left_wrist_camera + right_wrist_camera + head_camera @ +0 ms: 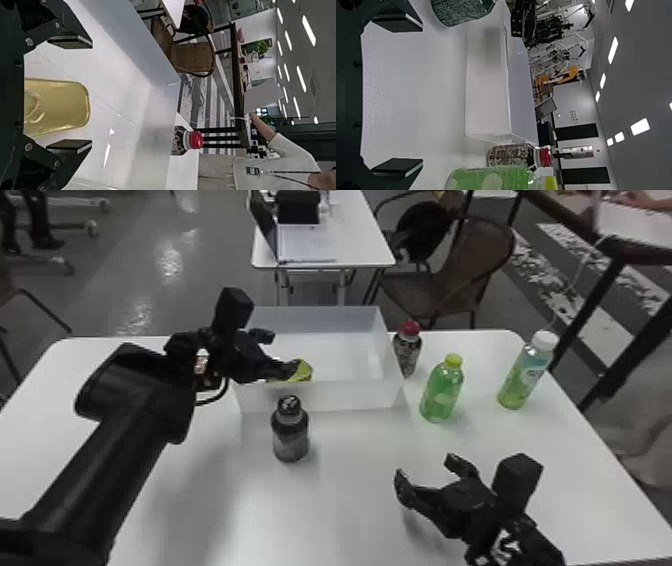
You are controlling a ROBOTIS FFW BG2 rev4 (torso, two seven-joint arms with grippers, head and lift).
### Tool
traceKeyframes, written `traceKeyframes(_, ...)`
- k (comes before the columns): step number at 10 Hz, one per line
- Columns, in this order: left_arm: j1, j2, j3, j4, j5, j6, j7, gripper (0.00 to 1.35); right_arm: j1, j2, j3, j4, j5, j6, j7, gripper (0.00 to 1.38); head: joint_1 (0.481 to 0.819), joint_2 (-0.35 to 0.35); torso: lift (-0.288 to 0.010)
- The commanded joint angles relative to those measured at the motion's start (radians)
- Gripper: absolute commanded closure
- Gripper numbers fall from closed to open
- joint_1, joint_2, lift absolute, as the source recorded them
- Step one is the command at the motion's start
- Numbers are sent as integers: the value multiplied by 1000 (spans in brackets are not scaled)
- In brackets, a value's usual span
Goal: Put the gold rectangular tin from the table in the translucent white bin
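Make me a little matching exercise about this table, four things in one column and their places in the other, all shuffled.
Things:
1. gold rectangular tin
2. dark-capped bottle
3. red-capped bottle
4. white-capped bottle

Places, from the robot's side:
A. close beside the right wall of the translucent white bin
B. nearest the right edge of the table
C. inside the bin
D. in front of the bin's near wall

Pairs: 1-C, 2-D, 3-A, 4-B
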Motion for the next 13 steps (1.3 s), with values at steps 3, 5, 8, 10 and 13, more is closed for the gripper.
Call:
traceKeyframes(3,25,8,50,-68,49,7,-2,329,8,-5,-2,-11,-4,-1,-1,101,695,-80,-128)
traceKeyframes(5,125,17,186,-248,50,55,-2,298,13,-5,-2,-14,-4,-1,-1,101,695,-57,-128)
traceKeyframes(8,349,-18,470,-550,73,116,33,298,17,-7,-2,-27,4,0,-1,101,695,42,-128)
traceKeyframes(10,508,-70,585,-706,139,121,85,317,19,-14,-3,-37,5,3,-3,101,695,109,-128)
traceKeyframes(13,812,-76,625,-952,250,90,365,369,37,-25,-11,-66,4,5,-23,101,695,225,-128)
